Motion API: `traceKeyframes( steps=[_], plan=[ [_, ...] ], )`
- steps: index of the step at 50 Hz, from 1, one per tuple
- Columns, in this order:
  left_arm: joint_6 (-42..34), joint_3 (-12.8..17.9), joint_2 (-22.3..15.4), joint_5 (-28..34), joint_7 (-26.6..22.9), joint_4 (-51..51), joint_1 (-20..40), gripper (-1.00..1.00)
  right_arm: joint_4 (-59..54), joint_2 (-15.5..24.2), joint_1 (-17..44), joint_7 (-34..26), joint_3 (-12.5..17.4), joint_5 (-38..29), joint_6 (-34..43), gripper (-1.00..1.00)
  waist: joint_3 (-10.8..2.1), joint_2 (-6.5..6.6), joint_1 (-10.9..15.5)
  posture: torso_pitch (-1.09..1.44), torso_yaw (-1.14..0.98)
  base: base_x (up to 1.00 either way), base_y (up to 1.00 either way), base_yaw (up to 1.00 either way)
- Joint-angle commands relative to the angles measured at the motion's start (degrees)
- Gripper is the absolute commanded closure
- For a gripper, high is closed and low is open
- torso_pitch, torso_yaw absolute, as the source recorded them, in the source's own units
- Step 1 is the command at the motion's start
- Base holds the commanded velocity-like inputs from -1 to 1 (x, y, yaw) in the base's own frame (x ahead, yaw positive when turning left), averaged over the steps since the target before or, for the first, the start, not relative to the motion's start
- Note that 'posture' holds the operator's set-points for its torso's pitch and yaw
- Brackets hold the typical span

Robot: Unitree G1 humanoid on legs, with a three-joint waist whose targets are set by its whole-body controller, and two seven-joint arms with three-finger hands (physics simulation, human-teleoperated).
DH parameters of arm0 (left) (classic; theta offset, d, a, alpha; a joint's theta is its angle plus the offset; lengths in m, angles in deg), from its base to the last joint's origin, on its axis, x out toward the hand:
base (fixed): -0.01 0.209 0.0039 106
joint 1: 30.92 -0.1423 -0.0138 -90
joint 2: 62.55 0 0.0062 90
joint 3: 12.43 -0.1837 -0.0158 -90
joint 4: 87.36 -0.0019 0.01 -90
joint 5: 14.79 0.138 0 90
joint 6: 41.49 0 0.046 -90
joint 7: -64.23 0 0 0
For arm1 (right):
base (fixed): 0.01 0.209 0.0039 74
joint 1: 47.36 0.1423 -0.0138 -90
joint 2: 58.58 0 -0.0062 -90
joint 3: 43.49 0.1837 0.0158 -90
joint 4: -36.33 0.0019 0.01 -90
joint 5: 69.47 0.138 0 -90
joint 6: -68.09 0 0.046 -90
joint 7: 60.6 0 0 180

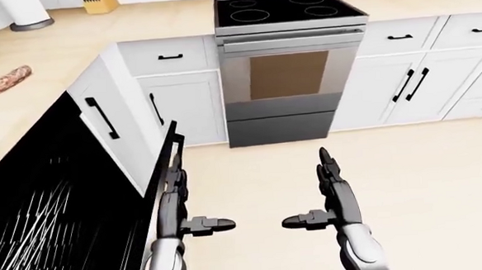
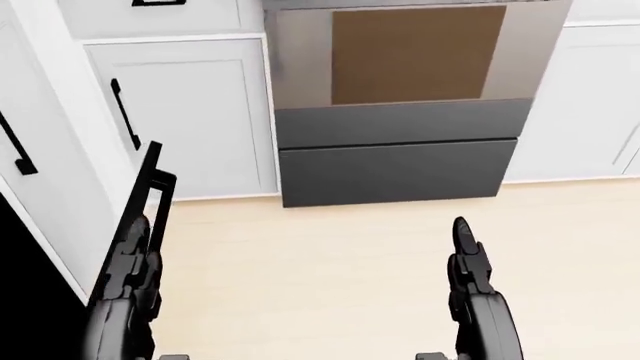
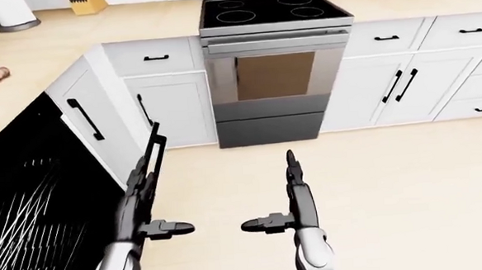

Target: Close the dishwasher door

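Black fingers of the left hand (image 1: 174, 197) lie straight and spread, thumb out sideways, against the edge of the open door (image 1: 167, 167). To its right the right hand (image 1: 333, 189) is likewise flat and spread, holding nothing. Left of both, the dishwasher (image 1: 46, 207) gapes dark; above them stands the oven (image 1: 289, 76).

Dishwasher door (image 1: 164, 170) black, interior black with white rack lines. Cabinets (image 1: 181, 101) white, black handles. Oven (image 1: 290, 83) steel grey, brown window, black hob. Worktop (image 1: 46, 52) and floor (image 1: 425, 181) pale beige. Left hand (image 1: 174, 206) and right hand (image 1: 335, 195) dark grey.
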Motion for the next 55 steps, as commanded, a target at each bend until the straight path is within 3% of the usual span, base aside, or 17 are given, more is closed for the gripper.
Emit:
traceKeyframes(
  steps=[1, 8, 9, 10, 12, 16, 19, 20, 21, 22, 23, 27, 28, 35, 39, 46, 55],
  plan=[
    [1.97, -0.51, 0.14, -0.19, -0.31, 2.65, 1.19, -1.00, 2.63, 0.25, 0.87, 0.46, 0.53, -0.06, -2.18, -1.00, -0.64, -0.04, -0.21, 0.00, 0.00, 0.00, 0.30, 0.00],
    [1.95, -0.36, 0.12, -0.22, -0.27, 2.51, 1.42, -1.00, 3.06, 0.26, 0.73, 0.44, 0.59, -0.04, -1.97, -1.00, -0.81, -5.35, -0.67, 0.00, 0.00, 0.00, 0.31, 0.00],
    [1.98, -0.37, 0.12, -0.21, -0.28, 2.45, 1.43, -1.00, 3.19, 0.26, 0.67, 0.43, 0.59, -0.05, -1.89, -1.00, -0.65, -3.06, -1.36, 0.00, 0.00, 0.00, 0.30, 0.00],
    [1.99, -0.37, 0.13, -0.22, -0.28, 2.46, 1.45, -1.00, 3.25, 0.27, 0.65, 0.43, 0.61, -0.04, -1.86, -1.00, -0.84, -4.09, -0.83, 0.00, 0.00, 0.00, 0.31, 0.00],
    [2.02, -0.29, 0.10, -0.25, -0.28, 2.32, 1.56, -1.00, 3.24, 0.26, 0.59, 0.42, 0.60, -0.06, -1.96, -1.00, -1.36, -4.09, -1.08, 0.00, 0.00, 0.00, 0.31, 0.00],
    [1.87, -0.38, 0.15, -0.19, -0.24, 2.64, 1.42, -1.00, 3.74, 0.30, 0.50, 0.34, 0.65, -0.03, -1.60, -1.00, -0.70, -1.83, -1.00, 0.00, 0.00, 0.00, 0.31, 0.00],
    [1.86, -0.35, 0.14, -0.20, -0.21, 2.63, 1.44, -1.00, 3.55, 0.28, 0.33, 0.35, 0.68, -0.02, -1.94, -1.00, -0.70, 1.68, -1.13, 0.00, 0.00, 0.00, 0.31, 0.00],
    [1.78, -0.34, 0.14, -0.21, -0.21, 2.74, 1.44, -1.00, 3.75, 0.27, 0.32, 0.34, 0.66, -0.02, -1.79, -1.00, -1.44, 4.07, -1.04, 0.00, 0.00, 0.00, 0.30, 0.00],
    [1.74, -0.35, 0.13, -0.21, -0.21, 2.79, 1.43, -1.00, 3.79, 0.26, 0.32, 0.34, 0.65, -0.04, -1.76, -1.00, -2.26, 4.71, -1.19, 0.00, 0.00, 0.00, 0.31, 0.00],
    [1.66, -0.33, 0.12, -0.23, -0.23, 2.89, 1.43, -1.00, 3.80, 0.26, 0.29, 0.35, 0.63, -0.07, -1.79, -1.00, -1.17, 3.17, -0.39, 0.00, 0.00, 0.00, 0.30, 0.00],
    [1.68, -0.28, 0.10, -0.26, -0.23, 2.83, 1.48, -1.00, 3.94, 0.26, 0.30, 0.37, 0.64, -0.09, -1.66, -1.00, -0.62, 3.21, -0.61, 0.00, 0.00, 0.00, 0.30, 0.00],
    [1.70, -0.17, 0.08, -0.33, -0.26, 2.70, 1.58, -1.00, 4.61, 0.11, 0.19, 0.27, 0.70, 0.35, -1.65, -1.00, -0.25, -0.06, -0.21, 0.00, 0.00, 0.00, 0.23, 0.00],
    [1.73, -0.15, 0.07, -0.31, -0.25, 2.61, 1.63, -1.00, 4.66, 0.24, 0.19, 0.34, 0.57, -0.03, -1.58, -1.00, -0.46, 0.49, -0.21, 0.00, 0.00, 0.00, 0.00, 0.00],
    [-0.09, 0.34, 0.13, -0.93, 0.09, 2.75, 3.10, -1.00, 4.75, 0.29, 0.12, 0.17, 0.70, 0.11, -1.58, -1.00, -0.58, -0.80, 0.48, 0.00, 0.00, 0.00, 0.00, 0.00],
    [-3.42, 0.14, 0.37, -1.46, 0.95, 4.13, 5.50, -1.00, 4.56, 0.27, 0.25, 0.15, 0.68, 0.10, -1.73, -1.00, -1.01, -3.99, 1.14, 0.00, 0.00, 0.00, 0.00, 0.00],
    [-8.06, -1.70, 1.14, -1.35, 2.65, 5.10, 9.74, -1.00, 5.56, 0.34, -0.07, 0.00, 1.01, 0.20, -1.20, -1.00, -2.10, -1.82, 0.80, 0.00, 0.00, 0.00, 0.00, 0.00],
    [-10.85, -5.93, 4.26, -0.41, 5.09, 0.90, 15.55, -1.00, 5.80, 0.32, -0.53, -0.18, 1.29, 0.40, -1.51, -1.00, -2.89, -1.49, 0.26, 0.00, 0.00, 0.00, 0.00, 0.00]
  ],
)
